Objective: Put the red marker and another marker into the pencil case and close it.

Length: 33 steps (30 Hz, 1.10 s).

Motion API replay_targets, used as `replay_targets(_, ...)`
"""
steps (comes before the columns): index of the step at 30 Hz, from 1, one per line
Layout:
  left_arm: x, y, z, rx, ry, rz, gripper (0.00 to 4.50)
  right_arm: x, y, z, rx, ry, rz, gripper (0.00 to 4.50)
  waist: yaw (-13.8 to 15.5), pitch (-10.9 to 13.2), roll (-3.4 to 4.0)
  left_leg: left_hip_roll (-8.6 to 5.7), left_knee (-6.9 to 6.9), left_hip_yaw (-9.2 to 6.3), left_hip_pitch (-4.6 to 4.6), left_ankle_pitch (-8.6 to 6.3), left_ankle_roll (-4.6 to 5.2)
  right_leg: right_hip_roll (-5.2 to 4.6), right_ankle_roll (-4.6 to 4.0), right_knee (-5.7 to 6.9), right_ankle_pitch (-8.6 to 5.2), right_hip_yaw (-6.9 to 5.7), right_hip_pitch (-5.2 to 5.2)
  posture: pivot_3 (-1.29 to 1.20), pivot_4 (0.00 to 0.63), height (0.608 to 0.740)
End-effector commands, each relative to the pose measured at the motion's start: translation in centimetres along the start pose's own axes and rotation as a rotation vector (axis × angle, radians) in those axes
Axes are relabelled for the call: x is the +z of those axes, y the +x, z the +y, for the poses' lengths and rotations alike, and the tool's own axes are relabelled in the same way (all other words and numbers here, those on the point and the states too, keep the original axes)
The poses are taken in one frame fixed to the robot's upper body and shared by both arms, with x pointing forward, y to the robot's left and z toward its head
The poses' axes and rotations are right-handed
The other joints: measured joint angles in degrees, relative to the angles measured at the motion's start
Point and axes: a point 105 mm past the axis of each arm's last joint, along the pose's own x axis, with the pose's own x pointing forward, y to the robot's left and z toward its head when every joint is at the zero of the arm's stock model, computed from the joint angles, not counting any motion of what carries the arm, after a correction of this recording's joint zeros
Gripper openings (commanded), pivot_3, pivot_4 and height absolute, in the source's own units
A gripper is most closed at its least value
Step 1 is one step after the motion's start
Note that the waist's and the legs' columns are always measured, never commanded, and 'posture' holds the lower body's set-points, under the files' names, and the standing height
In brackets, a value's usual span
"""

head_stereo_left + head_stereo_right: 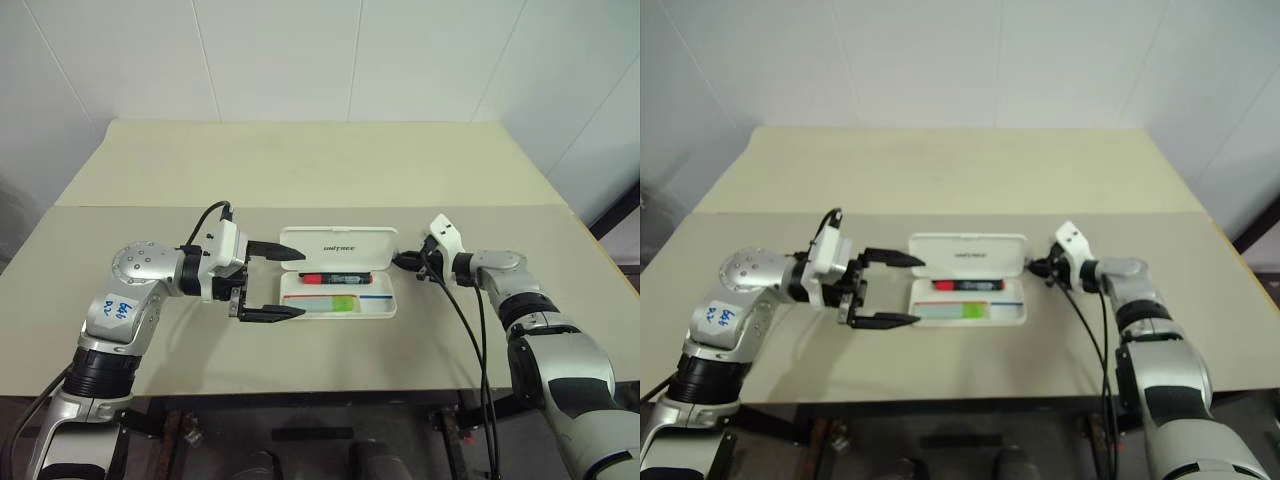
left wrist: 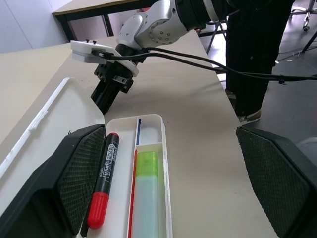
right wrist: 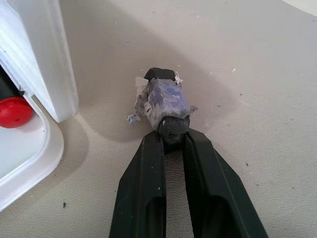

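Both markers are already seated in the tray of the pencil case (image 1: 338, 300): red marker (image 1: 335, 279) nearer the lid, another marker (image 1: 332, 304) in the front slot, long axes parallel to the hinge. Lid is raised; closing remains. Left tool (image 1: 291, 282) is spread wide, straddling the case's left end. Right tool (image 1: 409, 262) is shut on a small dark tape-wrapped object just beside the case's right end, equally close.
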Motion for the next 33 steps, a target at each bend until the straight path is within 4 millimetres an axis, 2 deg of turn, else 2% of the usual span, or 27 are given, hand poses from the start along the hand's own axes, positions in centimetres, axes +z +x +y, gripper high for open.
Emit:
replay_targets(1, 1.2, 0.2, 0.1, -0.008, 0.055, -0.031, 4.50, -1.4, -1.3, -0.9, -0.050, 0.022, 0.025, 0.21, 0.01, 0.00, 0.00, 0.01, -0.02, 0.00, 0.00, 0.00, 0.00, 0.00, 0.01, -0.02, 0.00, 0.00, 0.00, 0.00, 0.150, 0.740)
replay_targets(7, 1.2, 0.3, 0.0, -0.021, 0.049, -0.047, 4.50, -0.8, -2.5, -1.8, -0.095, -0.016, -0.025, 0.21, 0.32, 0.00, 0.01, -0.02, -0.07, -0.05, -0.13, 0.01, 0.03, -0.03, 0.05, -0.14, 0.03, -0.08, -0.04, 0.00, 0.150, 0.740)
replay_targets(18, 1.1, 0.9, 0.3, -0.049, 0.048, -0.072, 4.50, 2.5, -5.0, -3.9, -0.193, -0.100, -0.143, 0.21, 0.71, 0.09, 0.14, -0.06, -0.53, 0.05, -0.41, 0.09, 0.07, 0.08, 0.10, -0.67, 0.05, -0.11, -0.27, 0.00, 0.150, 0.740)
replay_targets(27, 0.8, 1.3, 0.0, -0.080, 0.037, -0.090, 4.50, 6.8, -7.1, -3.9, -0.212, -0.248, -0.248, 0.21, 0.74, 0.15, 0.24, -0.04, -0.81, 0.17, -0.47, 0.16, -0.17, 0.32, 0.20, -0.68, -0.03, -0.10, -0.41, 0.00, 0.150, 0.740)
replay_targets(33, 0.7, 1.2, -0.2, -0.080, 0.032, -0.090, 4.50, 11.3, -9.0, -2.2, -0.198, -0.386, -0.313, 0.21, 1.41, 0.15, 0.24, -0.05, -0.76, 0.16, -0.47, 0.13, -0.11, 0.30, 0.20, -0.65, -0.03, -0.08, -0.44, 0.00, 0.150, 0.740)
